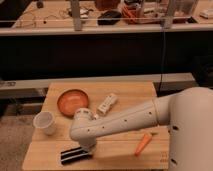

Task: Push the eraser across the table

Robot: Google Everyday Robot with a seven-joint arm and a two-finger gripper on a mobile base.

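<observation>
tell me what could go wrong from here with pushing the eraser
The gripper sits at the right end of the dark eraser, which lies close to the table's front edge, so a skewed push could tip it off. A push leftward also has little table left on that side. The white cup stands up and left; a wide arm sweep might knock it.

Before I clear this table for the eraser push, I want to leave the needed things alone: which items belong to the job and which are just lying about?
Part of the job:
- eraser, dark block at the near left edge
- gripper, down at the eraser's right end
- table

Just lying about:
- orange bowl
- white cup
- carrot
- white remote
</observation>
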